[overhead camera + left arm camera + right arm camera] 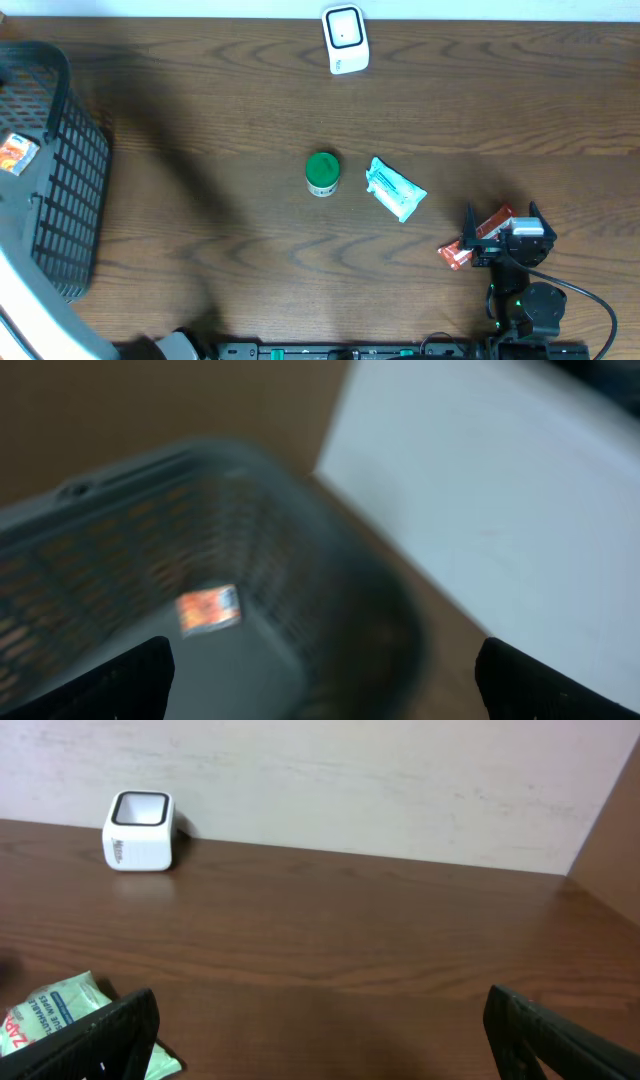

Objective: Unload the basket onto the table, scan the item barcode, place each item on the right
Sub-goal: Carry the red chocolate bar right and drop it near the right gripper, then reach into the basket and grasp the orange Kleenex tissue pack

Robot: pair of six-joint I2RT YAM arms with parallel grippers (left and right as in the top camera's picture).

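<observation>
1. At the far left of the surface [200,120] a dark mesh basket [70,170] stood, with an orange packet [16,153] lying flat on its floor.
2. Left tool [325,675] hung over the basket, fingers spread wide, nothing between them. Wrist view was blurred.
3. Green-lidded jar [322,173] stood upright mid-surface. Teal packet [396,189] lay near it on the right, not touching.
4. White scanner [345,38] sat at the far edge, well apart from both.
5. Right tool [501,220] was at the near right, spread wide and gripping nothing. Red packet [468,245] lay partly beneath one finger; contact could not be told.
</observation>
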